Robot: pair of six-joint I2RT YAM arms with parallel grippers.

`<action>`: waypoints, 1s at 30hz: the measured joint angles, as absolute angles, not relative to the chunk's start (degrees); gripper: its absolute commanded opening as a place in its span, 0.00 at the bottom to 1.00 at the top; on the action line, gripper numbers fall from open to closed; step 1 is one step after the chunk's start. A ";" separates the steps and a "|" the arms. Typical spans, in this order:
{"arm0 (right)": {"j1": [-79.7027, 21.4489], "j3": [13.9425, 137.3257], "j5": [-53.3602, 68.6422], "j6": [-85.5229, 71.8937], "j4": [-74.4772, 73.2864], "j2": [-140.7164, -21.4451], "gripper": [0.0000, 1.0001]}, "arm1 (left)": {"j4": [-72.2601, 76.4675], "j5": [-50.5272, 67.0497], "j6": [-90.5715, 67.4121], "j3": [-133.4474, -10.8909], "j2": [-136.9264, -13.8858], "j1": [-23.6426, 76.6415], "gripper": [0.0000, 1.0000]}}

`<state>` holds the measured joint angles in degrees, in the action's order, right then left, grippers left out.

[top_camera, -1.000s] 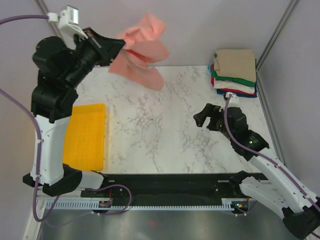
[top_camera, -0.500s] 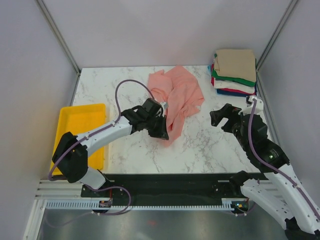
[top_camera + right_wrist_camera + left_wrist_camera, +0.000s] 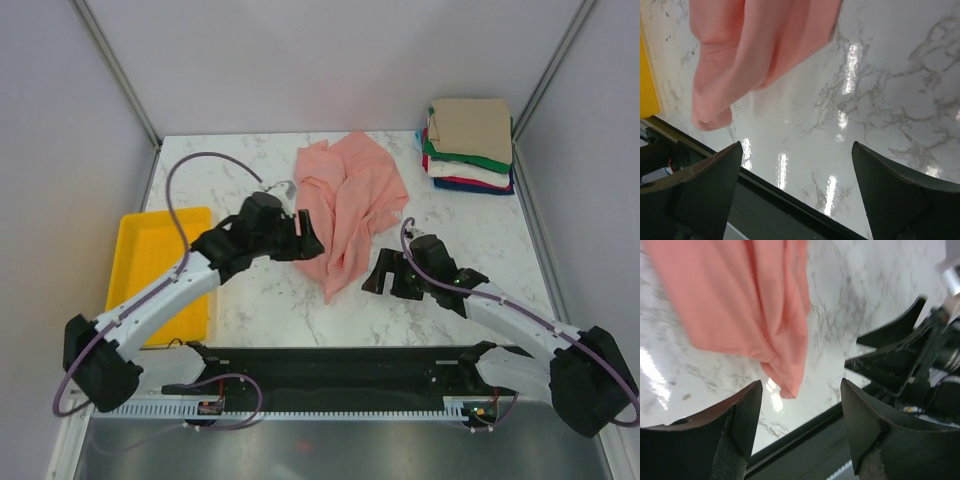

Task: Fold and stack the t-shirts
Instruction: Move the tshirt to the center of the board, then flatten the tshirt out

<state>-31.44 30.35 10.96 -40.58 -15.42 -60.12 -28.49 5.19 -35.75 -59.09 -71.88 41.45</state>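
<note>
Folded t-shirt stack (image 3: 470, 145) done, far right corner of bench (image 3: 450, 230). Salmon-pink t-shirt (image 3: 348, 205) crumpled mid-bench, unfolded. Left gripper (image 3: 302, 241), right gripper (image 3: 385, 275): fingers apart, empty, flanking its near end. Remaining: flatten, fold, stack.

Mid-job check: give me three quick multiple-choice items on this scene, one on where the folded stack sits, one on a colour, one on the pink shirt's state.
1. Where is the folded stack?
A. at the far right corner of the table
B. at the near left corner
C. between the arm bases

2. What colour is the stack's top shirt?
A. green
B. tan
C. blue

3. What state is the pink shirt in?
A. folded into a square
B. hanging in the air
C. crumpled on the table, unheld

Answers:
1 A: it lies where the far and right walls meet.
2 B: tan lies uppermost.
3 C: the left gripper and right gripper are both open and empty.
</note>
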 measured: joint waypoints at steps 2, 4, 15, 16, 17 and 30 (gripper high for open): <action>-33.10 30.37 12.62 -41.54 -11.46 -64.23 0.98 | -28.86 3.99 -35.53 -58.33 -66.17 35.97 0.73; -35.07 30.46 13.39 -42.37 -8.29 -68.60 0.98 | -29.02 3.86 -34.98 -57.06 -61.80 29.93 0.72; -43.99 43.79 13.54 -44.38 0.91 -91.94 0.96 | -34.74 6.24 -29.45 -46.92 -57.25 16.53 0.70; -43.99 44.88 13.32 -44.34 1.30 -93.17 0.90 | -35.09 6.20 -29.08 -46.85 -57.25 16.45 0.70; -43.99 46.04 13.10 -44.14 1.39 -94.35 0.85 | -35.11 6.20 -28.80 -46.85 -57.14 16.38 0.70; -44.07 57.93 -3.75 -36.27 -15.94 -99.68 0.00 | -35.05 7.70 -27.73 -46.85 -57.06 14.98 0.69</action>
